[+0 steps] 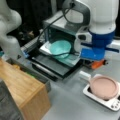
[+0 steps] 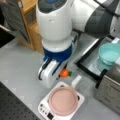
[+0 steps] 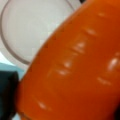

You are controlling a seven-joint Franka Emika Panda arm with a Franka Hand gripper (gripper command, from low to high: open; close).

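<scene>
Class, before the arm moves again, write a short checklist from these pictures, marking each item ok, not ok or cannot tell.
1. Carrot under the gripper: ok.
2. Grip firmly closed on the carrot: cannot tell.
3. Carrot fills the wrist view, so it is close to the camera: ok.
4. Pink pan sits on the white stove: ok.
5. Teal bowl rests on the oven's open door: ok.

Both front views look down from opposite sides, sharing the pink pan (image 1: 103, 87) (image 2: 63, 100) and teal bowl (image 1: 60, 47) (image 2: 109, 53). Wrist view sits right against the carrot (image 3: 75, 67).
</scene>
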